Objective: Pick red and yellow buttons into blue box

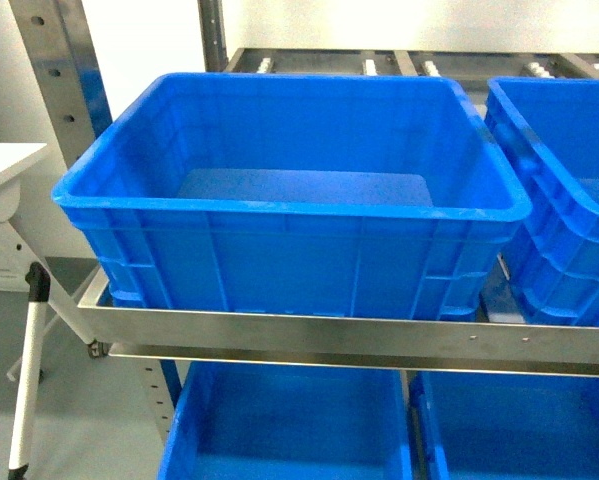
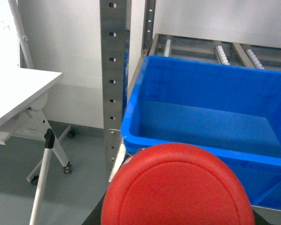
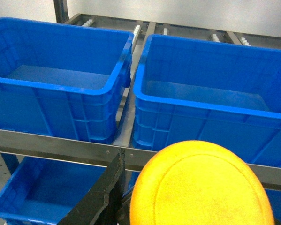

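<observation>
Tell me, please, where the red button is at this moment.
The red button fills the bottom of the left wrist view, just in front of the blue box; the head view does not show it.

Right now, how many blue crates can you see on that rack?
4. Two on the upper shelf: the blue box in front and another crate to its right. Two lower crates, left and right, sit beneath. More may be hidden beyond view.

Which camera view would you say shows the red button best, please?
The left wrist view: the red button fills its lower edge, cap facing the camera. The head and right wrist views do not show it.
</observation>
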`<state>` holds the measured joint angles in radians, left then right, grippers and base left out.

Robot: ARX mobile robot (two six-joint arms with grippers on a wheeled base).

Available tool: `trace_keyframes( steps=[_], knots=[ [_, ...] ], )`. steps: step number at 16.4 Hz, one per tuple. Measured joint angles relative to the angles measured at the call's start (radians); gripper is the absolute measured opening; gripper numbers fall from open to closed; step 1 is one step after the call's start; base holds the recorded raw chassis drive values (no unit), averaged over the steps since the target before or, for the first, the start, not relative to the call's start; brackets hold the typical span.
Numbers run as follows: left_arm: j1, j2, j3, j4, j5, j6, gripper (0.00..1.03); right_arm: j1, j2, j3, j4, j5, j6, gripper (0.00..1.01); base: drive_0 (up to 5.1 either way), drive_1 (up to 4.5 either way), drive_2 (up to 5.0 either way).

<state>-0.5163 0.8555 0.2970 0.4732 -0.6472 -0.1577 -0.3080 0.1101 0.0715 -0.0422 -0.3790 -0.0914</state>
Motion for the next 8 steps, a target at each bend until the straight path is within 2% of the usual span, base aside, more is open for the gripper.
trace_keyframes(
  steps=[8],
  knots=[
    [0.0, 0.0, 0.0, -0.002, 0.0, 0.0, 0.24, 0.0, 0.0, 0.0, 0.0, 0.0, 0.0, 0.39, 4.9, -3.24, -1.5]
  ],
)
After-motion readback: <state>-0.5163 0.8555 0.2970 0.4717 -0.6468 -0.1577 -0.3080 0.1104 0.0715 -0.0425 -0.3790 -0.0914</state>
